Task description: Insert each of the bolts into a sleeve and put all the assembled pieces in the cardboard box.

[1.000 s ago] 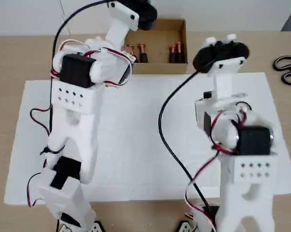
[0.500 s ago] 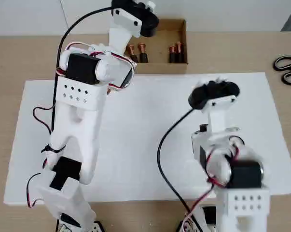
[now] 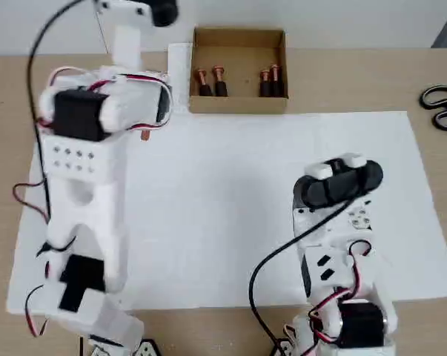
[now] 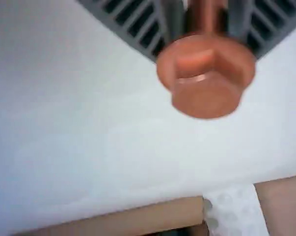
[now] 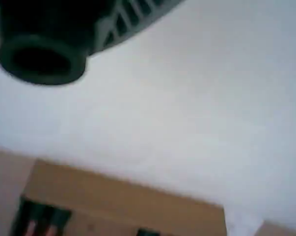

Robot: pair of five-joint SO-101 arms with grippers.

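The left claw (image 4: 206, 17) is closed on a copper bolt (image 4: 206, 73); the shank is pinched between two grey ribbed fingers (image 4: 133, 22), and the hexagonal head hangs free towards the wrist camera, above the white sheet (image 3: 230, 193); in the high view the left arm (image 3: 86, 156) stands along the sheet's left side, its wrist over the sheet's far left corner, near the front left corner of the cardboard box (image 3: 238, 104); the right claw (image 5: 64, 24) grips a black sleeve (image 5: 40, 61), whose open round end faces the wrist camera, with one ribbed finger (image 5: 133, 17) showing beside it; this sleeve hangs over the white sheet, with the box farther off beyond it; the right arm (image 3: 342, 245) is folded low over the sheet's near right part, well apart from the box and from the left arm; bolt and sleeve are apart, each in its own claw; the box rests open-topped on the tan surface (image 3: 356, 74), its front wall at the sheet's far edge; inside it are four assembled pieces (image 3: 219, 80), black sleeves with copper heads, in two pairs by the front wall, one pair left of the middle and one right; whether they stand or lie I cannot tell; a pair of scissors (image 3: 442, 104) lies on the surface near the sheet's far right corner.
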